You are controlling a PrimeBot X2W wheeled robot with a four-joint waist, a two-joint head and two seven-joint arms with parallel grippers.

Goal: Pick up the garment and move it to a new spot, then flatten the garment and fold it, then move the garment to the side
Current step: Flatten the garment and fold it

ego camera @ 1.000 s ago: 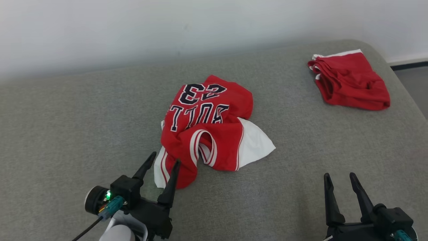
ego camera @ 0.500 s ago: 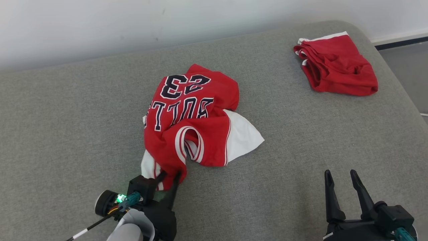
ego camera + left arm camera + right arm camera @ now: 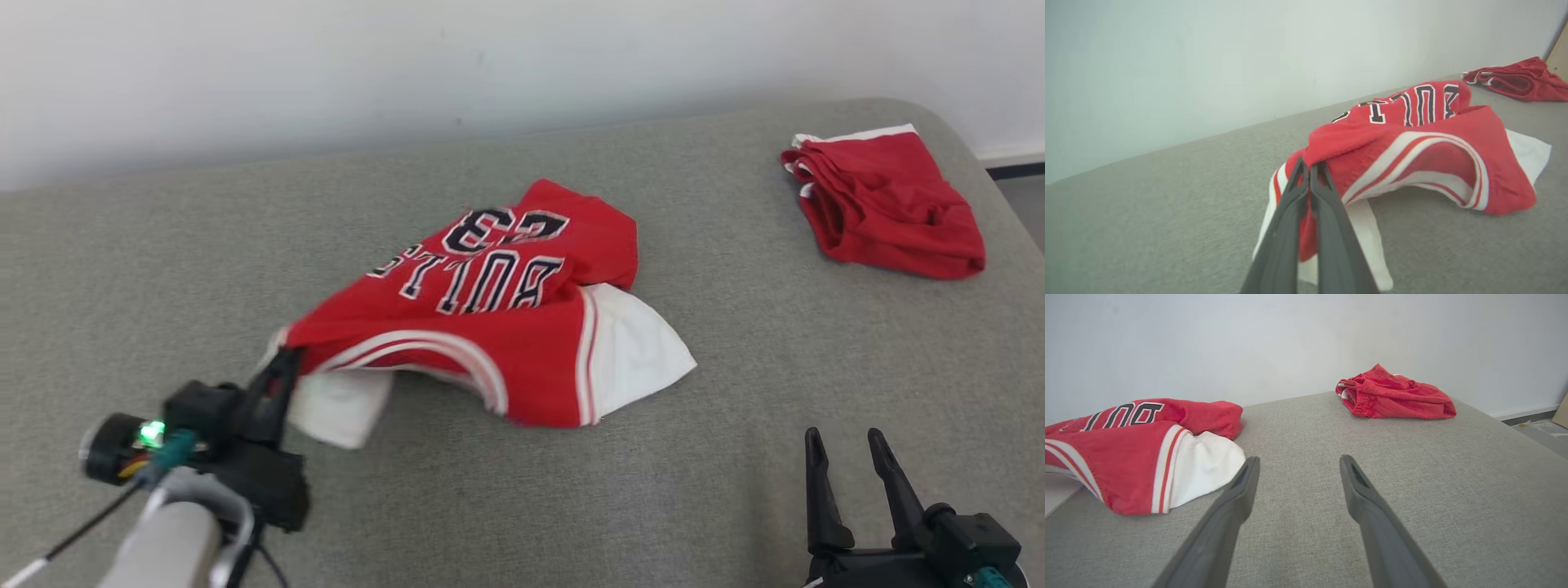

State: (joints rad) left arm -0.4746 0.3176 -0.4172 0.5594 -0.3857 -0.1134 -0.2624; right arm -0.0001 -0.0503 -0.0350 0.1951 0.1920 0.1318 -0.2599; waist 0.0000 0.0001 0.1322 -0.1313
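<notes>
A red jersey [image 3: 506, 327] with "BULLS" and "23" in dark, white-edged lettering lies crumpled near the middle of the grey upholstered surface [image 3: 735, 490]. Its lettering is upside down in the head view. A white underside [image 3: 641, 359] spills out at the jersey's 4 o'clock edge, and more white cloth hangs below the corner at its 8 o'clock end.

At that 8 o'clock corner the left gripper [image 3: 282, 363] has its 2 dark fingers pressed together on the red fabric, pinching a bunched fold just beside the red-and-white striped trim. In the left wrist view the left gripper [image 3: 1308, 169] shows hardly any gap between the fingers, with red cloth wrapped over their tips. The cloth is drawn taut from this corner toward the lettering. A green light [image 3: 150, 433] glows on the left wrist.

The right gripper [image 3: 843, 437] sits at 5 o'clock from the jersey, well apart from it, jaws spread wide with nothing between them. In the right wrist view its fingers [image 3: 1237, 494] point across bare grey fabric.

A folded red garment [image 3: 890, 208] with white trim rests at 2 o'clock from the jersey, near the surface's far rounded corner. A white wall [image 3: 408, 65] runs behind everything at 12 o'clock.
</notes>
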